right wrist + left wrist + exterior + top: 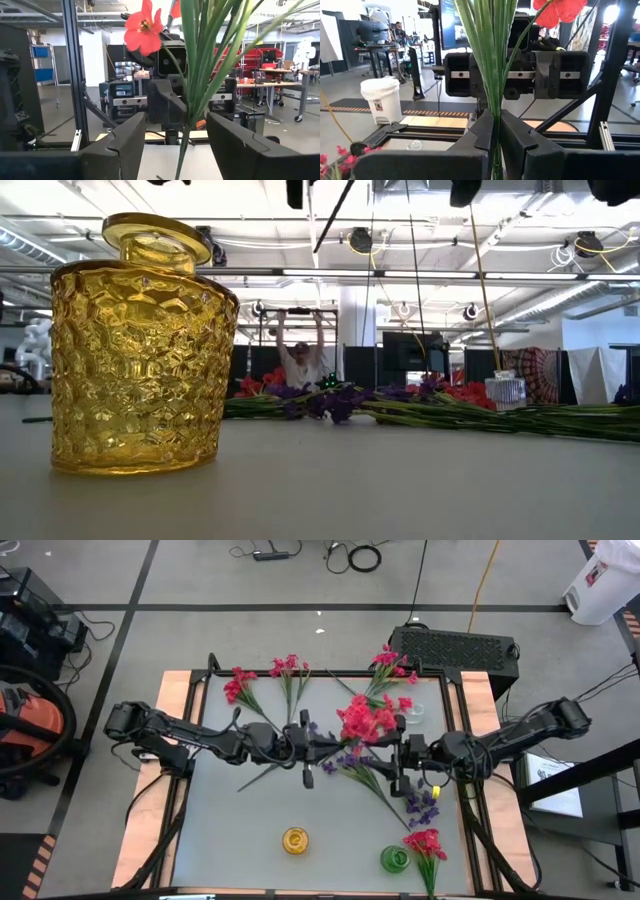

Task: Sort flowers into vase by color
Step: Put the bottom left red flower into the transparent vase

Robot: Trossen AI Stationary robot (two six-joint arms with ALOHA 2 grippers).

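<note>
High view first: we see both dark arms reaching in to meet over the middle of the grey tabletop (230, 830), with a bunch of red artificial flowers on thin green stems (365, 722) held up between them. In the left wrist view, the left end effector (496, 134) is clamped tight on the green stems. In the right wrist view, the right end effector (176, 134) stands partly open, the same stems passing between its fingers without touching either one.

We judge this a handover, and the risk lies there. If the left end effector lets go before the right one closes, the bunch drops among the loose purple sprigs (350, 762) lying beneath. The stems fan apart upward, so a closing grip could catch only some and let the others slip free.

The green glass vase (394, 859), with red flowers already beside it, sits near the front edge, close to the textured yellow glass vase (295, 839); a long trailing stem could knock either over.
</note>
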